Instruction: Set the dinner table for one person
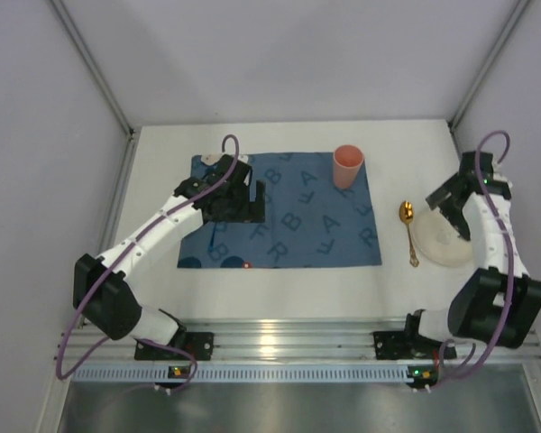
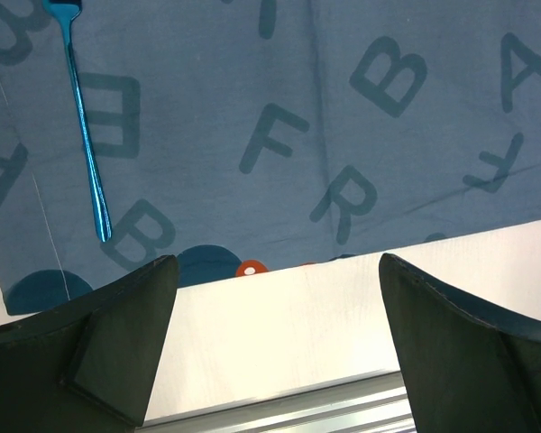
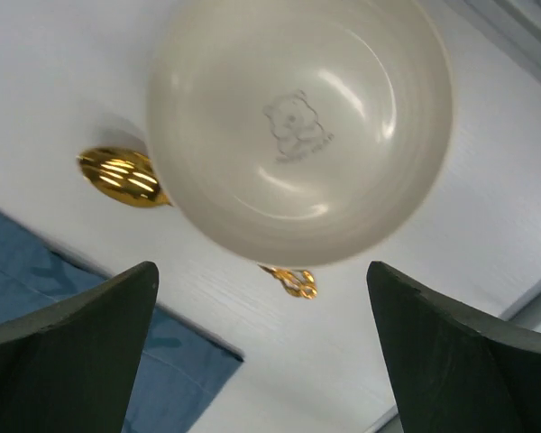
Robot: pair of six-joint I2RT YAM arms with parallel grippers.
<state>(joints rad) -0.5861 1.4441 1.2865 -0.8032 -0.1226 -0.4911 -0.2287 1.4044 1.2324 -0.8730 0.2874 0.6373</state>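
B, A, R, F show on the placemat under the released left hand. Over a bear-printed bowl by a gold spoon: right hand, released.

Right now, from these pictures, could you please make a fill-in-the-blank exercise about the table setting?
1. The gold ____ lies on the dinner table between the placemat and the white bowl.
2. The ____ cup stands on the placemat.
3. The fork on the placemat is shiny ____.
4. The left gripper and the right gripper both stand ____.
Missing words: spoon; pink; blue; open.
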